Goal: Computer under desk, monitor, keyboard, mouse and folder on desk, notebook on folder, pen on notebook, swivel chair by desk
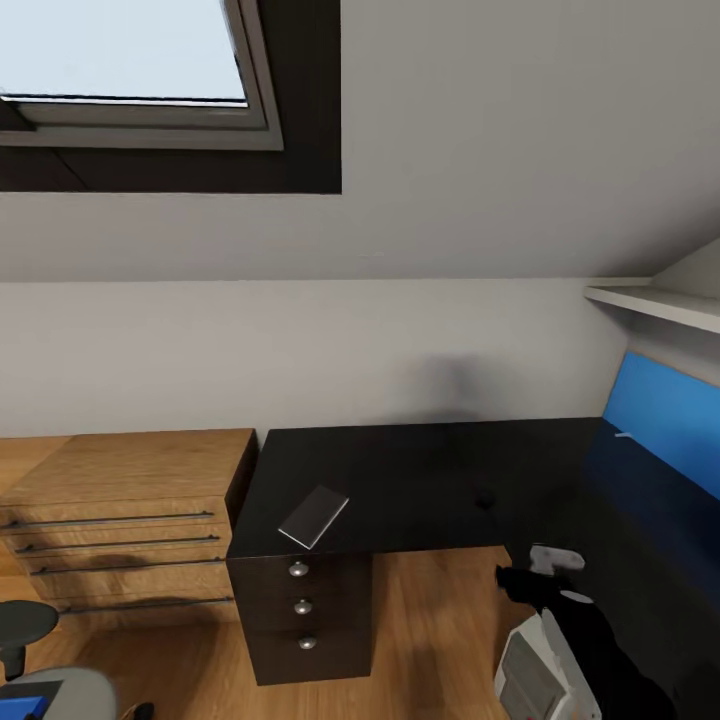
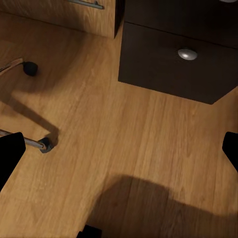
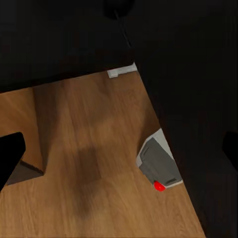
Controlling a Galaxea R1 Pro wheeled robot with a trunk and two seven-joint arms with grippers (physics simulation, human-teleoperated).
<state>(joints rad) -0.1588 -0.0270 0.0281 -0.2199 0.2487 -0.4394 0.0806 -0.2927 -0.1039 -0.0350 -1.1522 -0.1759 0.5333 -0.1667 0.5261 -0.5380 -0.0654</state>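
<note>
The black desk [image 1: 420,470] carries the grey notebook [image 1: 314,516] above its drawer unit [image 1: 300,610], and the thin pen [image 1: 623,434] lies by the blue panel. A small dark lump [image 1: 486,497] on the top may be the mouse. The swivel chair [image 1: 30,640] stands at the lower left with the blue folder [image 1: 20,705] on its seat. The computer [image 3: 158,166] stands on the floor at the desk's edge. My right gripper [image 3: 119,153] hangs open above it. My left gripper [image 2: 119,153] is open over bare floor beside the chair's base [image 2: 29,143]. The monitor and keyboard are out of view.
A light-wood drawer chest [image 1: 130,500] stands against the desk's left side. A blue wall panel [image 1: 665,415] and a white shelf [image 1: 660,300] line the right wall under a sloped ceiling with a window [image 1: 130,60]. Wooden floor [image 2: 124,148] lies in front of the drawer unit.
</note>
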